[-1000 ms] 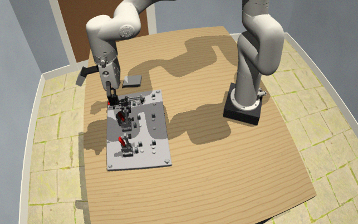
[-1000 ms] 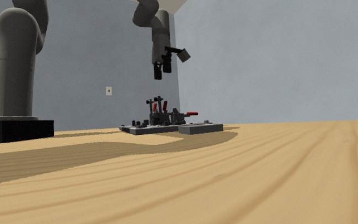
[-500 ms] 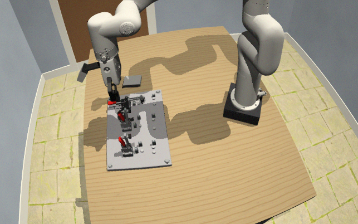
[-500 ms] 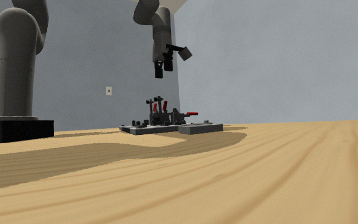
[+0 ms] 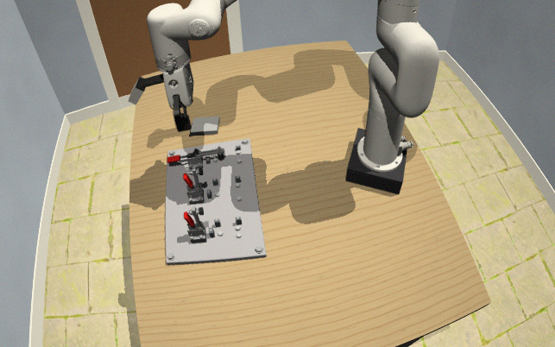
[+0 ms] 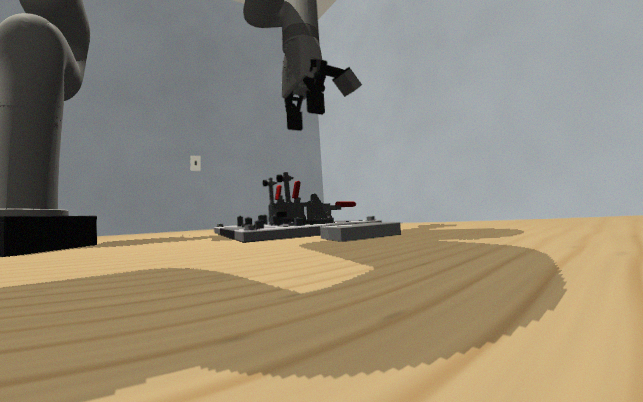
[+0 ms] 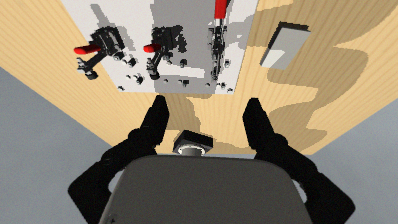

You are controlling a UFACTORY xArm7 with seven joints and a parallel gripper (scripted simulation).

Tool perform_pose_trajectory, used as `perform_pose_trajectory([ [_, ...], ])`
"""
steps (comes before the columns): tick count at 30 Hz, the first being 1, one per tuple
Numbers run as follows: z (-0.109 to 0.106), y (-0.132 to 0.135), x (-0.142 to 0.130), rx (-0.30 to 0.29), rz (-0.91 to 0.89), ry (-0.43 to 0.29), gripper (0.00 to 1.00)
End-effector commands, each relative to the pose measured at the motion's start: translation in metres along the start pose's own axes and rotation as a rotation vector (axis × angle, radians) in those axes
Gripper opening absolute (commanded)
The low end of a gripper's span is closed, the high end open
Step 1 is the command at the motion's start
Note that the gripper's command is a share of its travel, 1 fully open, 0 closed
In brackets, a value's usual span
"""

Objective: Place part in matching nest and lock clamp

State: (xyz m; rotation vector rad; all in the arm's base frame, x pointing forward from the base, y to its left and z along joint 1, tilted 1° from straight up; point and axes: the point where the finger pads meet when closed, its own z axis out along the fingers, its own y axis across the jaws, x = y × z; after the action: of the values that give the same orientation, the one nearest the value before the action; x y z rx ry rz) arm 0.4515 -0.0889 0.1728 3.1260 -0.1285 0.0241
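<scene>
The grey flat part (image 5: 204, 125) lies on the table just beyond the far end of the fixture plate (image 5: 212, 200); it also shows in the wrist view (image 7: 285, 46) and in the exterior view (image 6: 361, 231). The plate carries three clamps. The far clamp (image 5: 195, 156) has its red handle (image 5: 173, 159) lying flat and its bar level over its empty nest. The middle clamp's handle (image 5: 188, 180) and the near clamp's handle (image 5: 189, 218) stand up. My gripper (image 5: 181, 120) (image 6: 304, 107) is open and empty, high above the table, left of the part, beyond the plate's far left corner. Its fingers show spread wide in the wrist view (image 7: 206, 120).
The arm's base (image 5: 376, 166) stands on a black block right of the plate. The table's left edge runs close to the plate and the gripper. Small stop blocks and rest pads (image 5: 237, 179) dot the plate's right half.
</scene>
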Motion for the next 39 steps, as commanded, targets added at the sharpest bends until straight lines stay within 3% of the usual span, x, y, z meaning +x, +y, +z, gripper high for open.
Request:
perform_pose_trajectory([
  [1, -0.002, 0.034, -0.002, 0.002, -0.002, 0.005, 1.00],
  [20, -0.002, 0.146, -0.014, 0.002, -0.002, 0.005, 1.00],
  [30, -0.001, 0.165, -0.016, 0.002, -0.002, 0.005, 1.00],
  [39, -0.001, 0.167, -0.016, 0.002, -0.002, 0.005, 1.00],
])
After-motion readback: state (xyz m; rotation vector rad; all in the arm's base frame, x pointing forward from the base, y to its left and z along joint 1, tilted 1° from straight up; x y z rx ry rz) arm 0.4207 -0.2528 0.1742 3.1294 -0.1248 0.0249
